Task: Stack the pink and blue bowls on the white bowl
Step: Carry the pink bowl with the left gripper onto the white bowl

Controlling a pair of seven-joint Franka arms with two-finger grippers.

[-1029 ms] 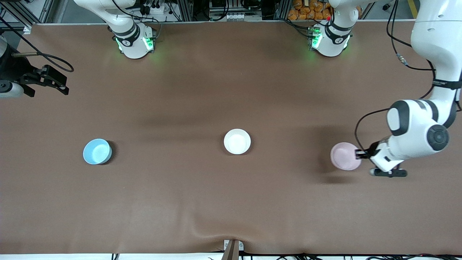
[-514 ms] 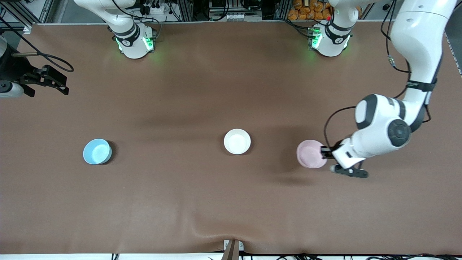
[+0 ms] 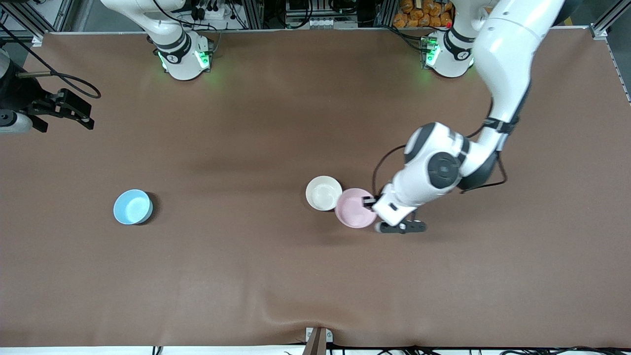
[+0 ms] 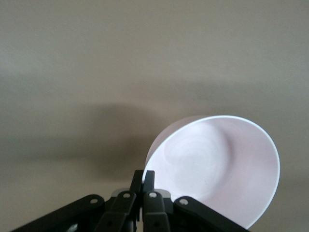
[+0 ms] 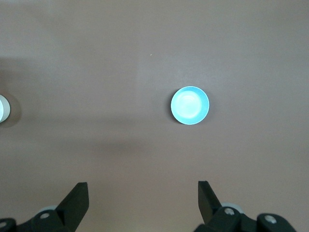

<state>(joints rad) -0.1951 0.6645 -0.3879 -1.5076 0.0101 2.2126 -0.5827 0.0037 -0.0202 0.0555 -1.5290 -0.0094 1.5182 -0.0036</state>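
My left gripper is clamped on the rim of the pink bowl, fingers pressed together over the bowl's edge in the left wrist view. I hold the pink bowl in the air, just beside the white bowl, which sits near the middle of the brown table. From the front view the pink bowl's rim appears to overlap the white bowl's edge; whether the two touch I cannot tell.

My right gripper waits high over the right arm's end of the table, its fingers spread wide apart and holding nothing. The blue bowl rests on the table toward that same end, well apart from the white bowl.
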